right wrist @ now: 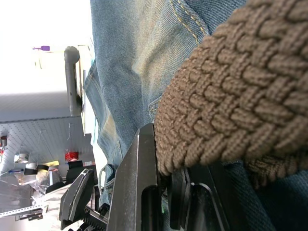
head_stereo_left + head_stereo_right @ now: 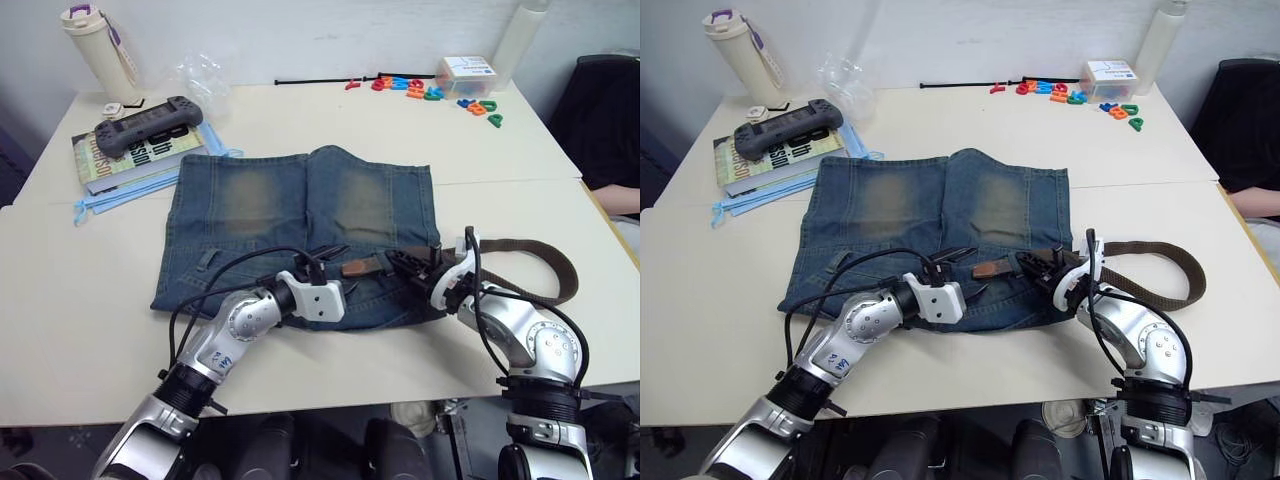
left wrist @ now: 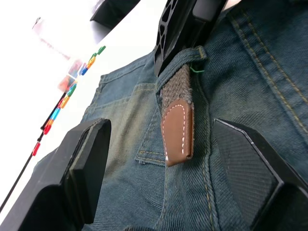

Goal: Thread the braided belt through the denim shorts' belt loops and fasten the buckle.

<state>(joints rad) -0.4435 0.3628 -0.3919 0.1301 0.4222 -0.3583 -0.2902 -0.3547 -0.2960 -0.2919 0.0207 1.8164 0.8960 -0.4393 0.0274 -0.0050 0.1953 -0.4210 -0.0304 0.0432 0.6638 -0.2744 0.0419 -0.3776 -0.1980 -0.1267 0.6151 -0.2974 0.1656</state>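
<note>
Left wrist view: left gripper (image 3: 159,178) gapes around the braided belt (image 3: 177,127) tip; right gripper (image 2: 418,268) pinches it; tip may retreat through the belt loops (image 3: 197,53).

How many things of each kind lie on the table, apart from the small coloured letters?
Denim shorts: 1
Braided belt: 1
Bottles: 2, cream and white
Game controller: 1
Book: 1
Clear box: 1
Black rod: 1
Blue strap: 1
Clear plastic bag: 1
Small white cube: 1
Total: 11

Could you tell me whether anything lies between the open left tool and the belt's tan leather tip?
Nothing visible does: the tan tip lies on the denim shorts in the open gap ahead of the left tool.
</note>
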